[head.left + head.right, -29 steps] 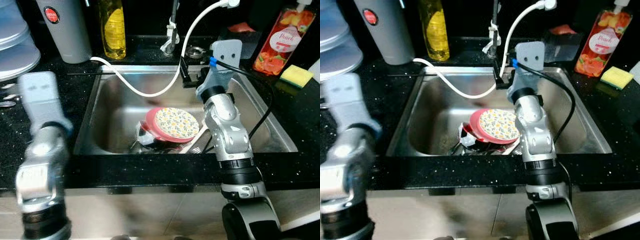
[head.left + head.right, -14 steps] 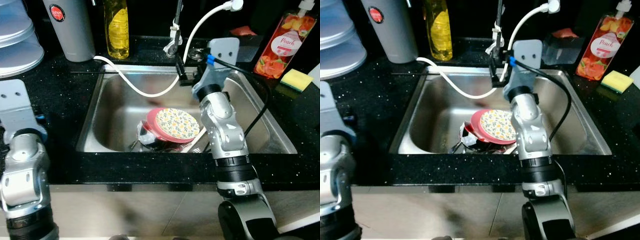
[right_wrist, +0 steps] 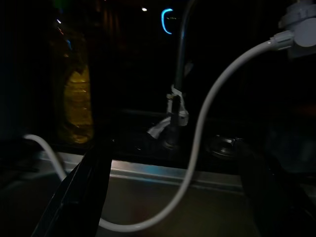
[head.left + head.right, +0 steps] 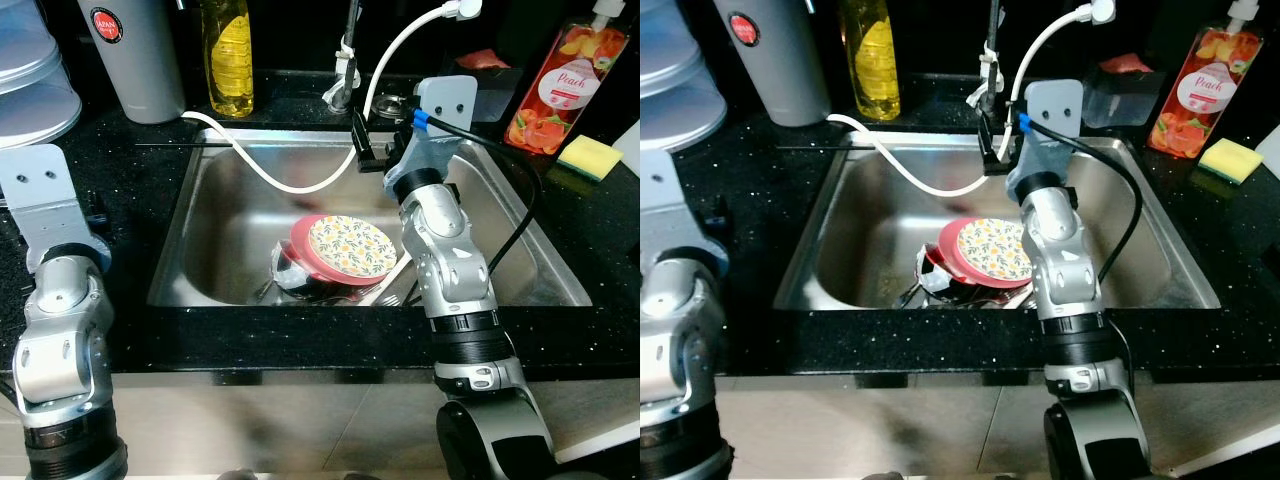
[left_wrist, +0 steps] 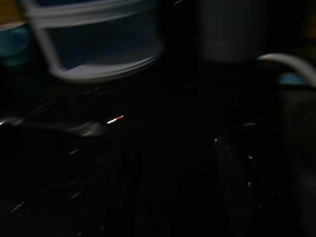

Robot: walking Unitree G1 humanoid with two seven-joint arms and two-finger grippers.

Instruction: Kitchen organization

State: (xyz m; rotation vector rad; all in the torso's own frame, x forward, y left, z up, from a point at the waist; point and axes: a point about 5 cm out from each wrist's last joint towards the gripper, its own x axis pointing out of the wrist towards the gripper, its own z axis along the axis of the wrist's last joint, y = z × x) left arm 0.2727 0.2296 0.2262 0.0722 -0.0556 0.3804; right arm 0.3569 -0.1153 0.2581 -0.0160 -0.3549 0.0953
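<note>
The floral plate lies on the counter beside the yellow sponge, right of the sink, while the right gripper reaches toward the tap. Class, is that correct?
Not quite. The floral plate lies inside the sink, on other dishes, as the left eye view shows. The yellow sponge is on the counter right of the sink, and the right gripper reaches toward the tap.

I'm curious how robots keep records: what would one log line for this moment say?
right gripper: open, over sink back edge near faucet | left gripper: open, above dark counter | floral plate: in sink, untouched

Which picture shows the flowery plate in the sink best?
The left eye view: the flowery plate lies whole in the sink, beside the right arm. In the right eye view that arm covers its edge. The wrist views are too dark to make it out.
</note>
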